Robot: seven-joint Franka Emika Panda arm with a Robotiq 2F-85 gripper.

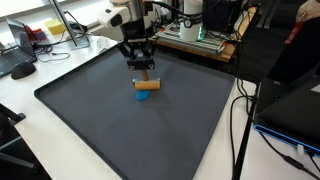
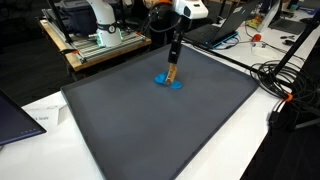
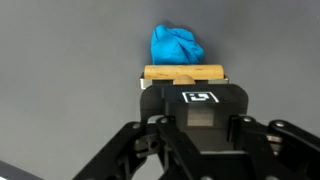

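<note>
- In an exterior view: gripper clamped on the handle of a level wooden roller, directly over a blue crumpled lump on the dark mat.
- In an exterior view: roller above lump, toward the mat's far edge; contact unclear.
- Wrist view: jaws narrowed onto the roller's handle, lump just beyond.

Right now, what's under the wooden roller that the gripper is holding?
A crumpled blue lump lies under the wooden roller, on the dark mat. The gripper grips the roller's handle. The roller covers part of the lump, so whether they touch cannot be seen.
</note>
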